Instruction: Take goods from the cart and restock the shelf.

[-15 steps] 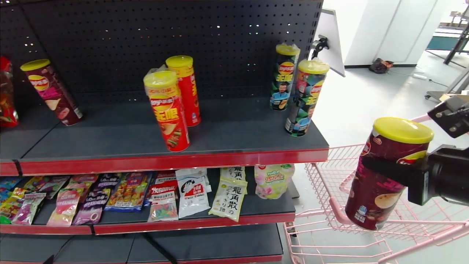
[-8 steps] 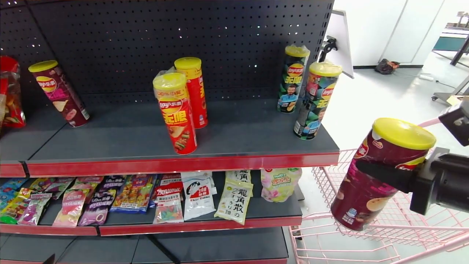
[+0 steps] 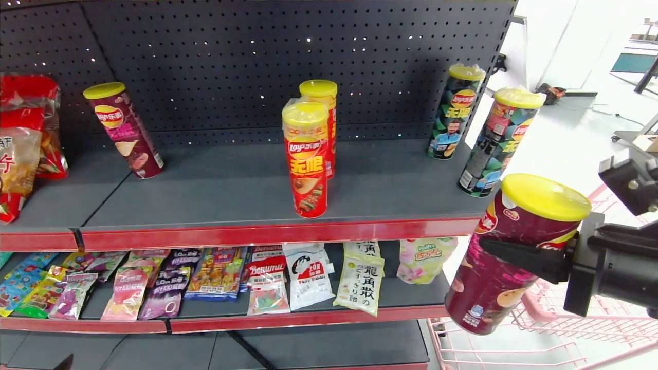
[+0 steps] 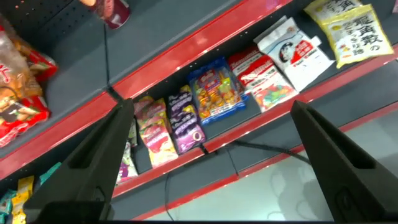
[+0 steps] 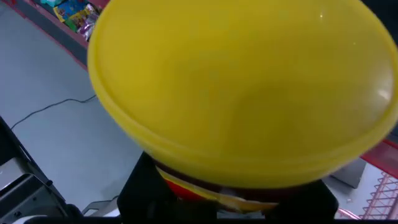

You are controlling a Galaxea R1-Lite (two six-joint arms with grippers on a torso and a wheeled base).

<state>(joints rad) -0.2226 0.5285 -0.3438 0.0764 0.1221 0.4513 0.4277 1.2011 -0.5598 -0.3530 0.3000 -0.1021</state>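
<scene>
The dark red chip can (image 3: 478, 288) with a yellow lid is grasped by the right hand (image 3: 514, 246), which holds it tilted in the air. The pink cart (image 3: 534, 313) is below and behind this hand. The shelf (image 3: 257, 195) is in front of the hand, its red edge near the can. The left hand (image 4: 211, 109) is released, its fingers wide apart, and before it lie the snack bags (image 4: 211, 93) on a lower level.

The pink cart (image 3: 534, 313) is cut off at the head view's lower right. The maroon can (image 3: 493, 288) hides the right end effector's (image 3: 519, 242) far finger.
</scene>
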